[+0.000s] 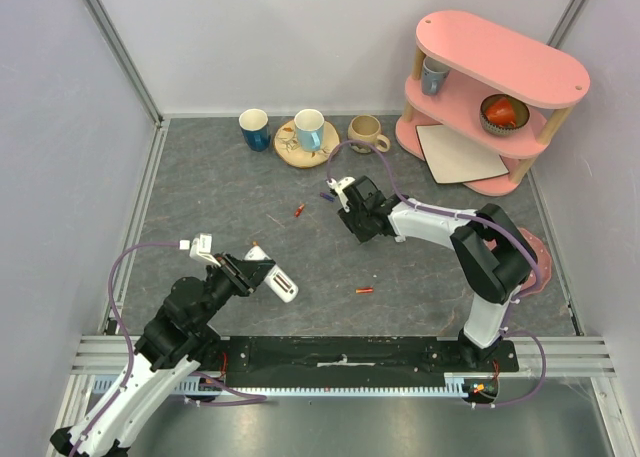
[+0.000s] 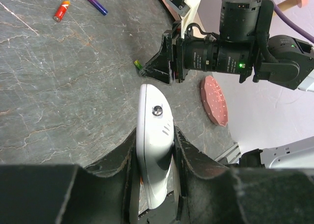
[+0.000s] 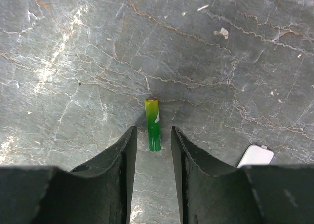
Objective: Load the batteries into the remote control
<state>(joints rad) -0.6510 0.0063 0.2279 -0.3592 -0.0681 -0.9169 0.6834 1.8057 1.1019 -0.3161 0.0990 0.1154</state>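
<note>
The white remote control (image 2: 153, 117) is clamped edge-on between my left gripper's (image 2: 155, 144) fingers and held well above the table; it shows in the top view as a white bar (image 1: 284, 284) ahead of the left gripper (image 1: 262, 272). My right gripper (image 3: 151, 134) is down at the table and open. A green battery (image 3: 153, 124) lies between its fingertips, with a gap on each side. A red-orange battery (image 2: 61, 11) and a purple battery (image 2: 97, 4) lie loose beyond. Another red-orange battery (image 1: 365, 290) lies near the front.
At the back stand a blue cup (image 1: 254, 129), a cup on a wooden coaster (image 1: 308, 130) and a tan mug (image 1: 366, 132). A pink shelf (image 1: 500, 62) at the back right holds a white card (image 1: 458, 153) and a bowl (image 1: 503, 114). A pink disc (image 1: 533, 249) lies by the right arm.
</note>
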